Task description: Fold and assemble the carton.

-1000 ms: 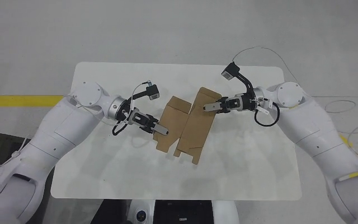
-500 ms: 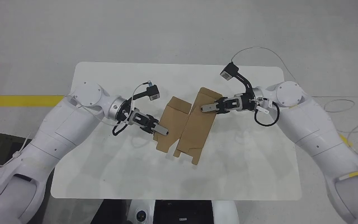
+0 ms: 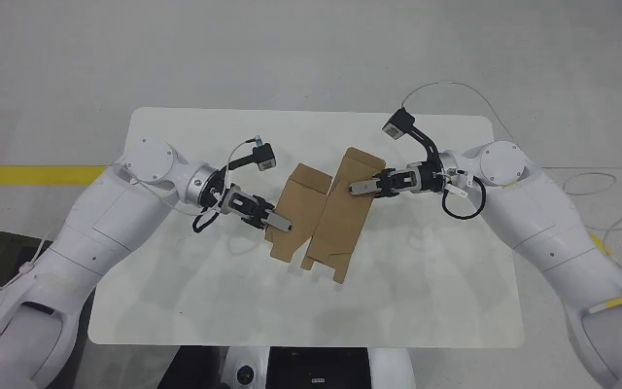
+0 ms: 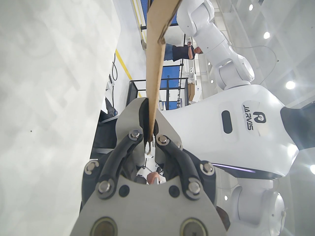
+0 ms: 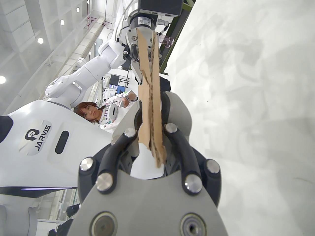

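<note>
Left claw seemingly lifted carton slightly.

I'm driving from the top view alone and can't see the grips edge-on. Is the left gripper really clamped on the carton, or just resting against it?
Observer: Clamped. The jaws of the left gripper are shut on an edge of the carton.
Operator: And the right?
Observer: The right gripper is partly open around it, with two cardboard layers showing edge-on between its jaws.
Operator: Is it dragging on the table?
Observer: Not at the left grip: a gap separates cardboard and table there.
</note>
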Robot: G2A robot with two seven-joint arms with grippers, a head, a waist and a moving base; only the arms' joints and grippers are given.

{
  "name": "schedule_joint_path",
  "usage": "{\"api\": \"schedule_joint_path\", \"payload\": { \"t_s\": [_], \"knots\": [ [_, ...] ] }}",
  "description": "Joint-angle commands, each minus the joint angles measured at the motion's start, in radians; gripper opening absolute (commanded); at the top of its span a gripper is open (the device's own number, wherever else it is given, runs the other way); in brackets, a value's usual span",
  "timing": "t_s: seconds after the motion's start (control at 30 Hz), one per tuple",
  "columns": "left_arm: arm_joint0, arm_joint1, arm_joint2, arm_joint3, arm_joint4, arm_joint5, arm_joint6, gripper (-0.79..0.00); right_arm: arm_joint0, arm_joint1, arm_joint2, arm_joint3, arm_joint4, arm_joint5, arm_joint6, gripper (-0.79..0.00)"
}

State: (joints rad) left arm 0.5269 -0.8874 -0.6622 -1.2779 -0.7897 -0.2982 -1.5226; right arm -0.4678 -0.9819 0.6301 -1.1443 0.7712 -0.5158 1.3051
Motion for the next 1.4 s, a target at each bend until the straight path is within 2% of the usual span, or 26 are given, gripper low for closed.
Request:
{"api": "schedule_joint_path", "payload": {
  "t_s": [0.0,0.23,0.47,0.5,0.53,0.57,0.9,1.37],
  "knots": [
    [0.005,0.001,-0.01,0.01,0.005,-0.001,0.001,-0.785,0.0,0.0,0.0,0.0,0.0,0.0,0.0,0.0],
    [0.011,0.009,-0.043,0.039,0.048,-0.024,0.024,-0.785,0.0,0.0,0.0,0.0,0.0,0.0,0.0,0.0],
    [0.022,0.029,-0.112,0.093,0.022,-0.033,0.033,-0.785,0.0,0.0,0.0,0.0,0.0,0.0,0.0,0.0],
    [0.024,0.032,-0.122,0.094,0.022,-0.035,0.035,-0.785,0.0,0.0,0.0,0.0,0.0,0.0,0.0,-0.228],
    [0.027,0.036,-0.131,0.095,0.025,-0.036,0.036,-0.785,0.0,0.0,0.0,0.0,0.0,0.0,0.0,-0.579],
    [0.03,0.039,-0.14,0.097,0.028,-0.038,0.038,-0.785,0.0,0.0,0.0,0.0,0.0,0.0,0.0,-0.776],
    [0.06,0.057,-0.186,0.105,0.043,-0.047,0.048,-0.785,0.0,0.0,0.0,0.0,0.0,0.0,0.0,-0.785],
    [0.077,0.059,-0.192,0.084,0.046,-0.049,0.05,-0.785,-0.009,0.0,0.002,-0.011,-0.009,0.006,-0.02,-0.785]
  ]
}}
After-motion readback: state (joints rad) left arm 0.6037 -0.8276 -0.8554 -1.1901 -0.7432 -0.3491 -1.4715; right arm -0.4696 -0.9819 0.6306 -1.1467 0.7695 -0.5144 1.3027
